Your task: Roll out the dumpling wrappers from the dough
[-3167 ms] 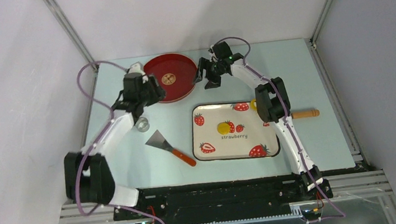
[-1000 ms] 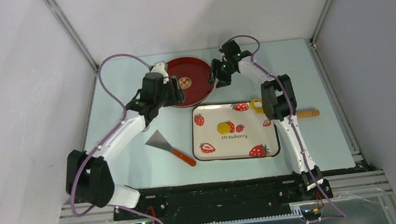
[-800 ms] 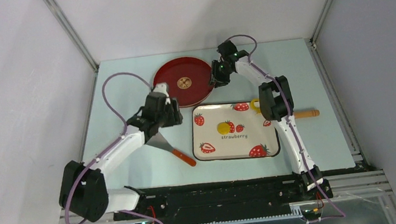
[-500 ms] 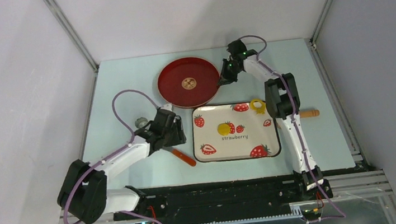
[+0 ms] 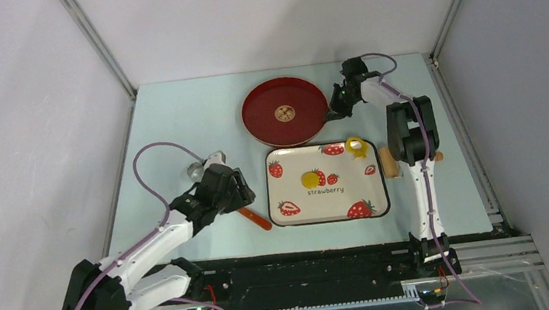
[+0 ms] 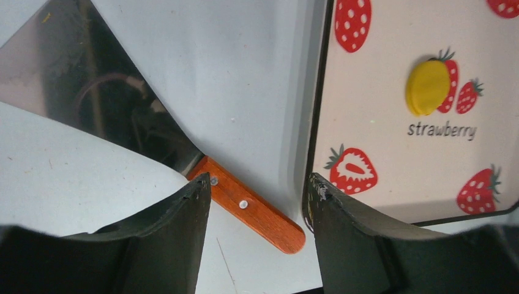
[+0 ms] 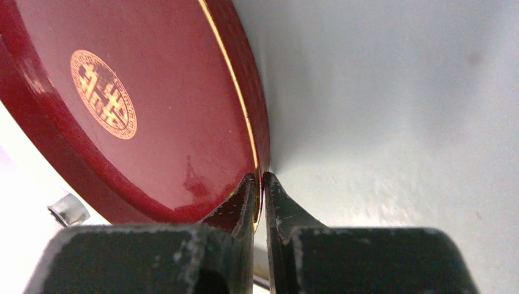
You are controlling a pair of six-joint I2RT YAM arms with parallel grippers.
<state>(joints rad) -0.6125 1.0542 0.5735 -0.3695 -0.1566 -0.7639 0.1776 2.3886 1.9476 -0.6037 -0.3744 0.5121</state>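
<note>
One smooth, round yellow dumpling wrapper (image 6: 428,87)

So the left arm (image 5: 149,243) runs from the lower left of the overhead view up and right, stretched out pretty low. The left gripper (image 5: 232,191) sits left of centre. On its wrist cam the two dark fingers (image 6: 177,226) are spread wide, the spatula's orange handle showing between and below them. The right arm (image 5: 419,185) goes nearly straight up the right side of the frame, bends at the elbow, then angles up-left. The right gripper (image 5: 338,109) is at upper centre-right, tips pinched tight on the rim of the red plate (image 7: 153,110).
</note>
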